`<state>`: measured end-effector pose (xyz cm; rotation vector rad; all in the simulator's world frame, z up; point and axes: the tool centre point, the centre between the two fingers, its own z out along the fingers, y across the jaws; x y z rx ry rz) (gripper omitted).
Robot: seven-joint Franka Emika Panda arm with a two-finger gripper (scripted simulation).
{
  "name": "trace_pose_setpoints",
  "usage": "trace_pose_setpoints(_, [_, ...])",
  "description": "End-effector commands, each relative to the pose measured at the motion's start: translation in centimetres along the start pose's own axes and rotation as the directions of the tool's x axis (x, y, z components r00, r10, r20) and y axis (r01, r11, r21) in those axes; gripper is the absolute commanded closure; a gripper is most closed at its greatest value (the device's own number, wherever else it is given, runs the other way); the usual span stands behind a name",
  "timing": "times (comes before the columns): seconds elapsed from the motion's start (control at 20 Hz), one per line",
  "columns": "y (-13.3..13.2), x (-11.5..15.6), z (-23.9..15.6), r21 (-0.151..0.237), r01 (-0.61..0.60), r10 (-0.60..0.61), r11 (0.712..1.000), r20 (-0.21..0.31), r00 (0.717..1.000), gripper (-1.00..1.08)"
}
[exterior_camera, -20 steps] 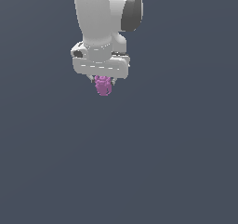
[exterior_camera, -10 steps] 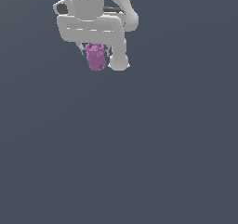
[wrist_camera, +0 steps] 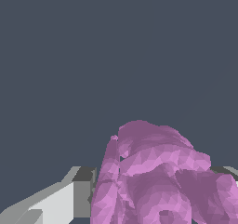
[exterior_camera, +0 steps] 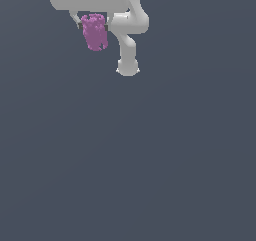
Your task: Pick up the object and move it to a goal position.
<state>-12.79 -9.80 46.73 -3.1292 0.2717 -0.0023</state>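
Note:
The object (exterior_camera: 94,32) is a small magenta-purple bumpy lump. It hangs from my white gripper (exterior_camera: 93,24) near the top of the exterior view, left of the middle, high above the grey floor. The gripper is shut on its upper part, and the fingers show on either side of it. In the wrist view the object (wrist_camera: 158,176) fills the lower middle, with a grey-and-white finger (wrist_camera: 79,190) pressed against its side. No goal marker shows.
The white arm's lower link and base (exterior_camera: 128,60) stand just to the exterior view's right of the held object. The flat dark grey floor (exterior_camera: 128,160) fills the remainder of both views.
The gripper with the object has risen and looms larger in the exterior view, now cut off by the top edge. The arm has swung, and its base now shows beside the object.

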Motion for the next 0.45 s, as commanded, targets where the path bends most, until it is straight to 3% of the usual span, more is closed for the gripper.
trace_pose_setpoints(0.0, [0.3, -0.2, -1.3, 0.0, 0.0, 0.0, 1.0, 0.001, 1.0, 1.08])
trace_pose_setpoints(0.4, [0.6, -0.4, -2.9, 0.0, 0.0, 0.0, 1.0, 0.001, 1.0, 1.08])
